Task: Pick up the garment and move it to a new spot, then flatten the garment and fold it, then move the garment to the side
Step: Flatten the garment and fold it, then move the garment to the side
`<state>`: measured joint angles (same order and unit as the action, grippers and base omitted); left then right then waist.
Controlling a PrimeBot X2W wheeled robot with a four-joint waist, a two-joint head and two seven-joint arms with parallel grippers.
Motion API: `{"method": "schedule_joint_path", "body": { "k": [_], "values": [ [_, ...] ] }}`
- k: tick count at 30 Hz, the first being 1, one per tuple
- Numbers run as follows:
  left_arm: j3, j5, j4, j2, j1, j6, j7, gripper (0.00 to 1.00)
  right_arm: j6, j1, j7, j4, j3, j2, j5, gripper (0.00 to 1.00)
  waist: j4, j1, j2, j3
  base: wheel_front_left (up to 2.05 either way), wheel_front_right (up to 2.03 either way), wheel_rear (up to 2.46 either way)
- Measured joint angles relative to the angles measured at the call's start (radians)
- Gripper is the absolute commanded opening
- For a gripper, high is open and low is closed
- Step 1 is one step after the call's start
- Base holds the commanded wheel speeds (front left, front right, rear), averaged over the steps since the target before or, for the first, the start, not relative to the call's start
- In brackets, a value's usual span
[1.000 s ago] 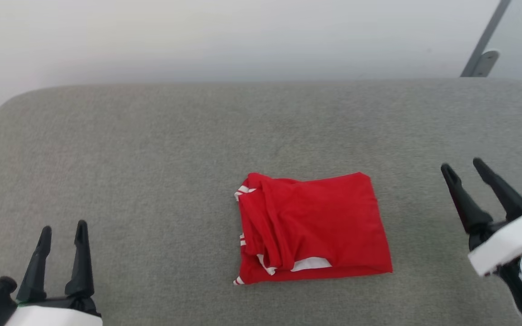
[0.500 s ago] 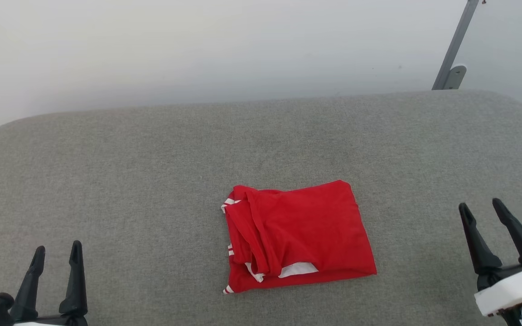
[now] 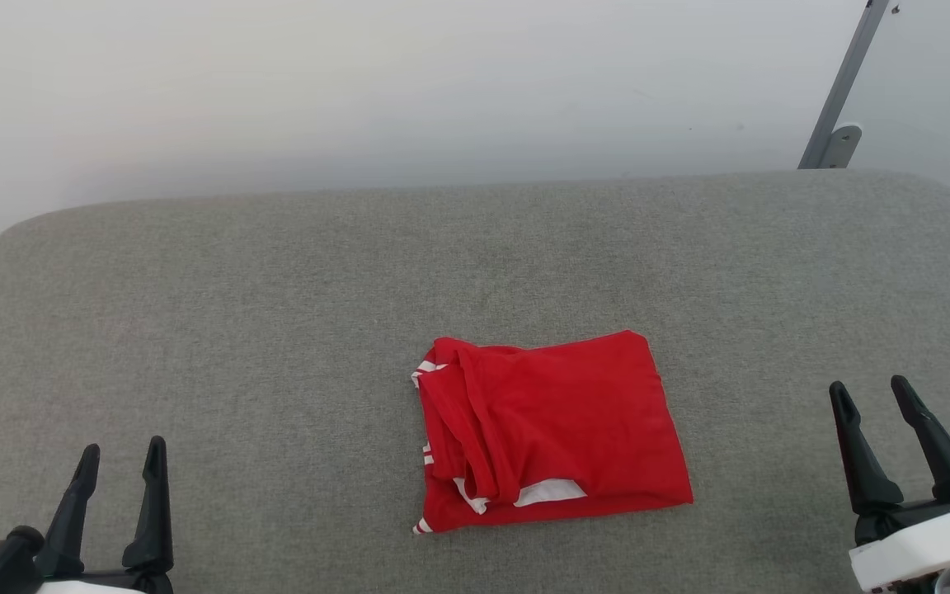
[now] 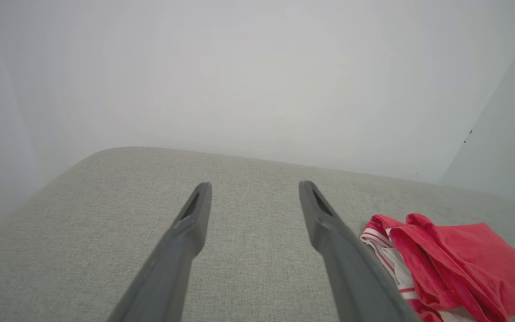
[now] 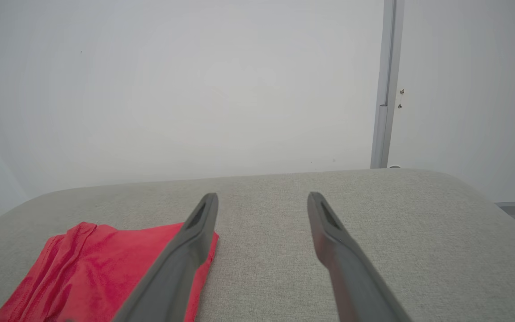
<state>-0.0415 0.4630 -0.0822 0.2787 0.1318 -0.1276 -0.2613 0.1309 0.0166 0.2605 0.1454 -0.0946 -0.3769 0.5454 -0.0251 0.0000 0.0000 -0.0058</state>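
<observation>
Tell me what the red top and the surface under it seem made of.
Red top: thin soft cloth, matte, perhaps cotton knit; it lies in limp folds. Surface: grey woven upholstery, matte; fine weave shows, corners look rounded and padded.

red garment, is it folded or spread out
Folded. The garment lies as a compact rectangle on the grey cushion, with layers overlapping along its left side and white trim peeking from between them.

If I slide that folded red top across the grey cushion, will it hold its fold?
Probably floppy: the folded red fabric top with white cuffs shows soft creases, so lifted by one edge its layers could droop open. Pushed, it may bunch; the grey woven cushion looks grippy.
</observation>
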Motion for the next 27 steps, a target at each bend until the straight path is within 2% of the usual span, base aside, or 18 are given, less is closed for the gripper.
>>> {"method": "schedule_joint_path", "body": {
  "k": [16, 23, 27],
  "values": [
    [0.019, 0.000, -0.004, -0.016, -0.010, 0.000, 0.000, 1.00, 0.000, 0.009, 0.000, -0.010, 0.013, 0.020, -0.013, 1.00, 0.011, 0.0000, 0.0000, -0.001, 0.00, 0.00, 0.00],
    [0.030, -0.002, -0.002, -0.019, -0.023, 0.000, 0.000, 1.00, 0.000, -0.018, 0.000, 0.027, -0.046, 0.007, 0.027, 1.00, 0.026, -0.0001, 0.0000, 0.003, 0.00, 0.00, 0.00],
    [0.026, -0.001, 0.002, -0.019, -0.025, 0.000, 0.000, 1.00, 0.000, -0.082, -0.081, 0.061, -0.113, -0.026, 0.095, 1.00, 0.038, 0.0000, 0.0001, 0.017, 0.00, 0.00, 0.00]
  ]
}}
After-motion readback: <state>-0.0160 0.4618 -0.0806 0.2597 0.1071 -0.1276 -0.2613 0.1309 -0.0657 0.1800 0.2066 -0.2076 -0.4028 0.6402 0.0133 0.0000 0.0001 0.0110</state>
